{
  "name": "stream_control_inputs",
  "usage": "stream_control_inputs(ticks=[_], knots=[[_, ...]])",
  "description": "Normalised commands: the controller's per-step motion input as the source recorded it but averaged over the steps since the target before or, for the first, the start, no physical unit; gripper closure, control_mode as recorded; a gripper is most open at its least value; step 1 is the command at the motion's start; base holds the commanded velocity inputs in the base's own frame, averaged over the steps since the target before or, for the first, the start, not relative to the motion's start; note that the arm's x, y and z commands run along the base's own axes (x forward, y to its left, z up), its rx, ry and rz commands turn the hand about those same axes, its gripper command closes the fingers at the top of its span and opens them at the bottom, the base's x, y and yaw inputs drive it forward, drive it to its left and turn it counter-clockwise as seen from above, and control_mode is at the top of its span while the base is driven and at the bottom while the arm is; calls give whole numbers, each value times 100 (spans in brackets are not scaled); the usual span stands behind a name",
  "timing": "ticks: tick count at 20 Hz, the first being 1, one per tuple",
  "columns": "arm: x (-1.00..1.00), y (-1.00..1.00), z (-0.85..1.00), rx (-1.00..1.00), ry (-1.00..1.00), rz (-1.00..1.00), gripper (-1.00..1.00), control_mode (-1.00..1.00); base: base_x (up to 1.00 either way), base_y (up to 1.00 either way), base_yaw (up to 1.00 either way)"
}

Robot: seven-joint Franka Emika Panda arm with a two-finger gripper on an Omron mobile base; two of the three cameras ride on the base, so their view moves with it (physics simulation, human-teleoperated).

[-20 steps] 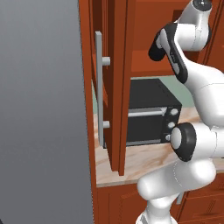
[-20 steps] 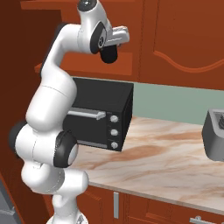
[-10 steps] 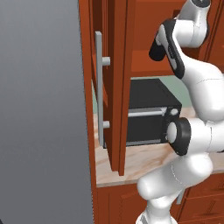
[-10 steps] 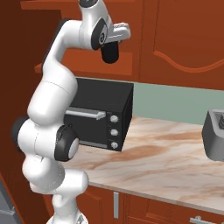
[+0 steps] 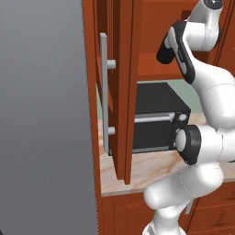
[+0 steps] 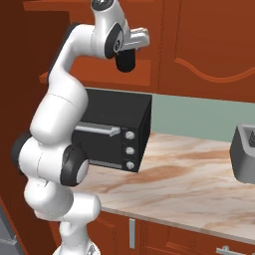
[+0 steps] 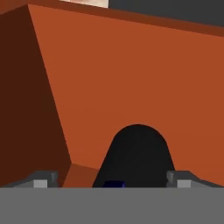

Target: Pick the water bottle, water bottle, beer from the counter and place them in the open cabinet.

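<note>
My gripper (image 6: 130,46) is raised to the open cabinet and is open around a black water bottle (image 6: 125,60), which stands on the cabinet's inner shelf (image 6: 94,79). In the left base view the water bottle (image 5: 164,50) shows dark in front of the red-brown cabinet interior (image 5: 151,27). In the hand view the water bottle (image 7: 138,153) stands between my finger tips (image 7: 41,180), its blue lid at the bottom, with the cabinet's wooden inside (image 7: 131,78) behind it. The second water bottle and the beer are out of view.
The cabinet door (image 5: 124,92) with its grey bar handle (image 5: 104,92) stands open to the left of the arm. A black oven (image 6: 112,134) sits on the marble counter (image 6: 189,184) under the shelf. A grey box (image 6: 244,154) stands at the right; a tall grey panel (image 5: 41,114) at the left.
The arm's lower joints have shifted slightly. The bottle in the gripper has stayed almost in the same spot at the cabinet shelf.
</note>
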Motion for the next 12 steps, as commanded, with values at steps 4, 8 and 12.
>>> stream_control_inputs(ticks=[4, 8, 12], knots=[[0, 9, -47, 0, -20, 0, -100, -100, 0, 0, 0], [12, 20, -35, 0, -27, 0, -100, -100, 0, 0, 0], [30, 22, -25, 0, -29, 0, -100, -100, 0, 0, 0]])
